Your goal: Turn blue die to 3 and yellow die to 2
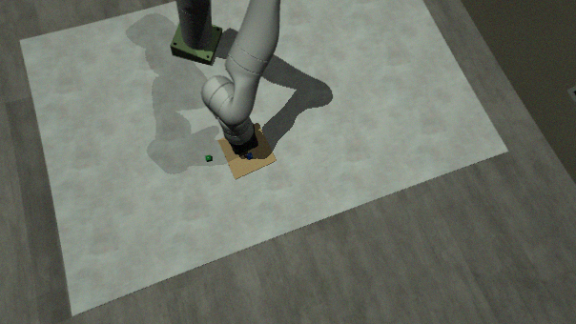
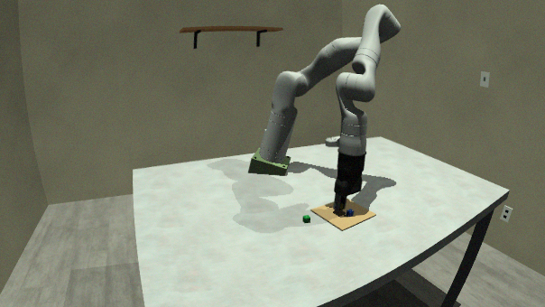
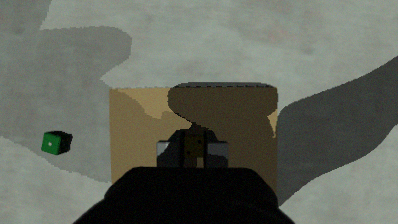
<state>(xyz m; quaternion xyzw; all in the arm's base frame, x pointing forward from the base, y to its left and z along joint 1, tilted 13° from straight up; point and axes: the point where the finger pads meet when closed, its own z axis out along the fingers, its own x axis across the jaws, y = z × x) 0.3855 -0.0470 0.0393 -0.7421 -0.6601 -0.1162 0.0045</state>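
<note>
Yellow die (image 3: 195,144) sat clamped between claw (image 3: 194,153) fingers, low over tan mat (image 2: 358,218), dimmed by shadow. Blue die (image 2: 349,212) rested on mat just beside claw. Green die (image 3: 56,142) lay off mat on pale counter (image 2: 420,181), well apart from claw.

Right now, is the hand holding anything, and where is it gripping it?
The hand is shut on a small dark yellowish block, most likely the yellow die, pinched on two opposite side faces just above the mat.
</note>
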